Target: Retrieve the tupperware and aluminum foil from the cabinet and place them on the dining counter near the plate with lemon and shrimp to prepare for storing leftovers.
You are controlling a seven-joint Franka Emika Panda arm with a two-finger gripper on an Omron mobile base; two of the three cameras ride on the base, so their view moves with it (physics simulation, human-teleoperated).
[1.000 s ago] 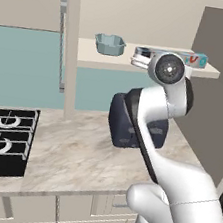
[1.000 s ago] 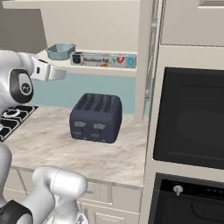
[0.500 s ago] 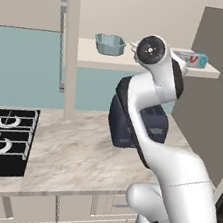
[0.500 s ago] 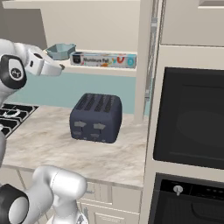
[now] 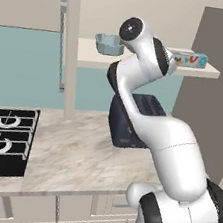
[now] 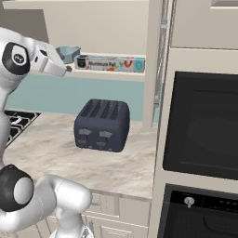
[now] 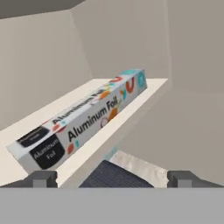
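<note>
End effector [image 7: 112, 178] spread wide, empty, facing the cabinet shelf [image 7: 131, 114].
Aluminum foil [image 7: 83, 124] lies just ahead, slanting away along the shelf; likely light, stiff cardboard, best pinched across its narrow middle. Tupperware [image 6: 68, 53] sits beyond its near end.

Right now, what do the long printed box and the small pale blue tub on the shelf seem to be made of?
The long printed aluminum foil box looks like matte cardboard: flat faces, sharp edges, printed lettering. The small pale blue-grey tub seems to be smooth plastic, with rounded corners and a flared rim, though the render leaves this uncertain.
</note>
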